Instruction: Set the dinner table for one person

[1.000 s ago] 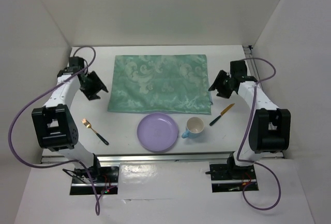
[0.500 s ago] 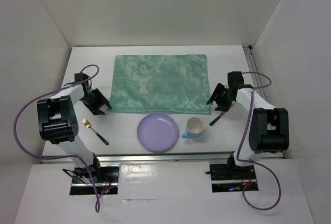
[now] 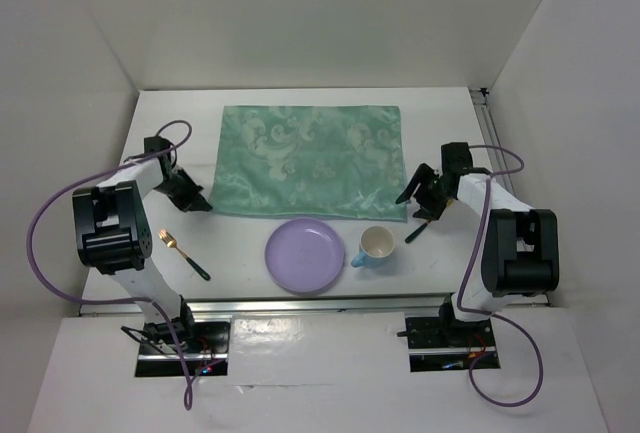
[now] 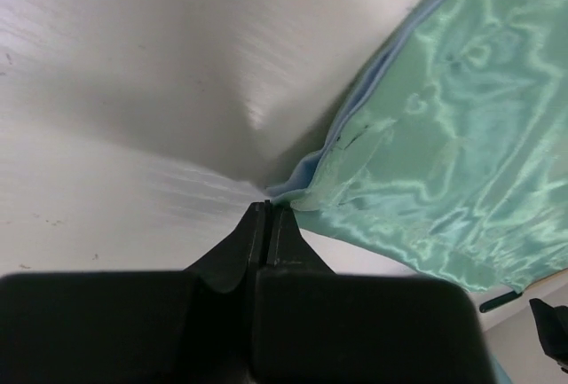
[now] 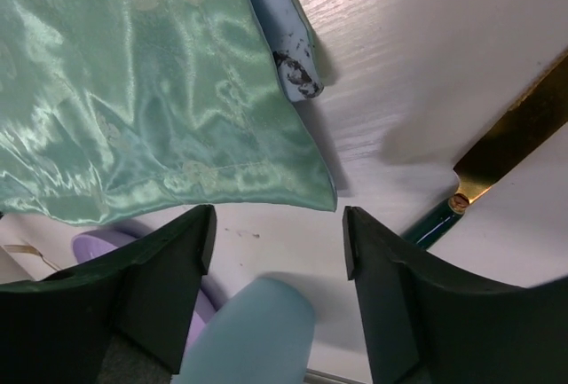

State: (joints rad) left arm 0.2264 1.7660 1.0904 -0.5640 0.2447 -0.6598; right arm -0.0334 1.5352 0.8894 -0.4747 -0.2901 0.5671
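Observation:
The teal-green patterned cloth lies flat on the white dinner table. My left gripper is at the cloth's near-left corner, and in the left wrist view the left gripper is shut on that raised corner of the cloth, whose blue underside shows. My right gripper is low at the near-right corner. In the right wrist view the right gripper is open, with the cloth's corner just ahead of the gap and nothing between the fingers.
A purple plate and a light blue cup stand near the front edge. A gold fork with a dark handle lies front left. A gold knife with a green handle lies beside the right gripper, with the knife close to the right finger.
Both arms came in and down to the cloth's near corners. The left gripper has closed on its corner; the right gripper stayed open.

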